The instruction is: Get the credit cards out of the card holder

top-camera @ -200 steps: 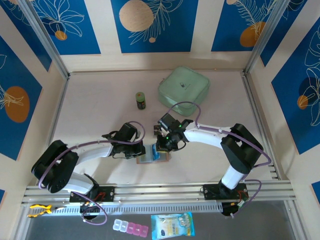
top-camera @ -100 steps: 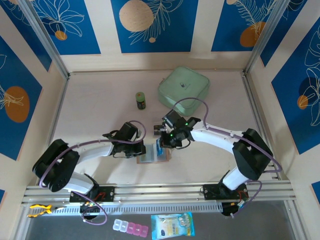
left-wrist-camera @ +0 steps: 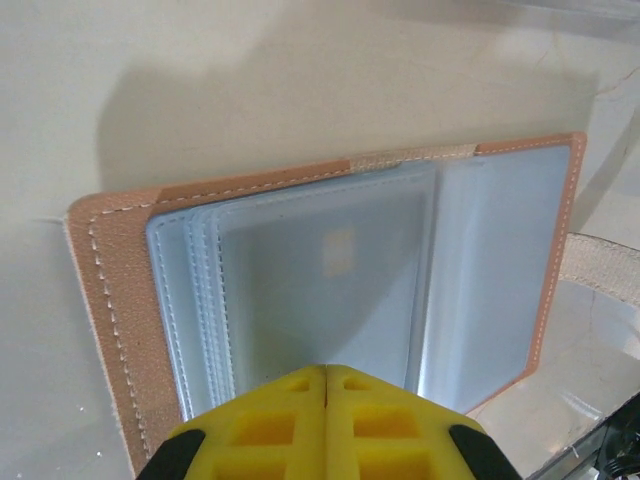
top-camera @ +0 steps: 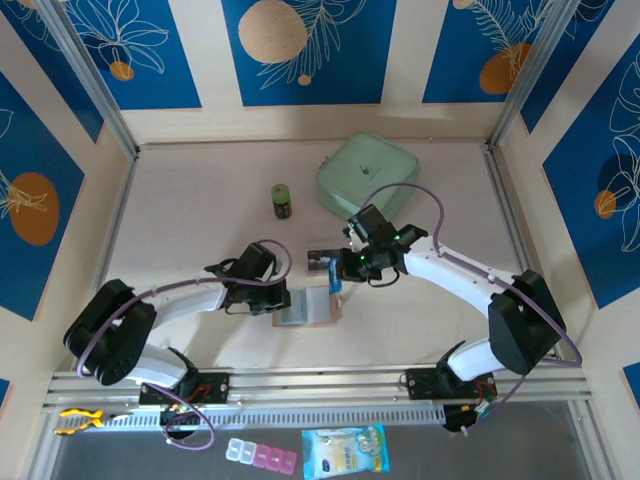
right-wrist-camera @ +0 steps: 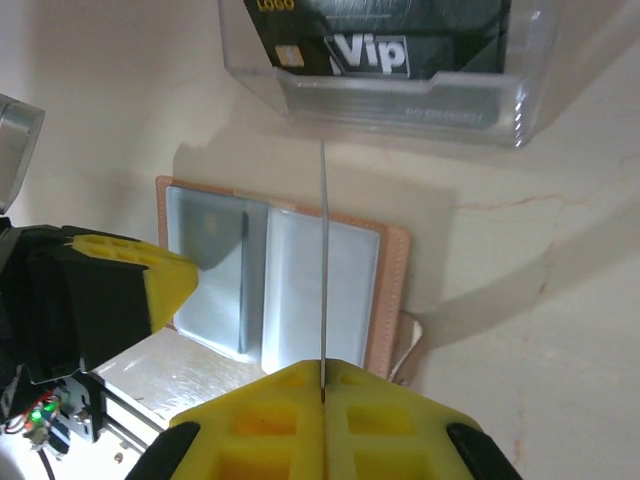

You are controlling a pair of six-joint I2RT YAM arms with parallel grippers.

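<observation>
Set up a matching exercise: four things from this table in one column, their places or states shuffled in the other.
Things:
1. credit card
2. card holder
3. clear plastic box
4. mint-green zip case

Places or states:
A. lies open on the table
B. at the far side of the table
C. pinched edge-on in the right gripper
D. holds a dark Vip card

Pairs: 1-C, 2-A, 3-D, 4-B.
</observation>
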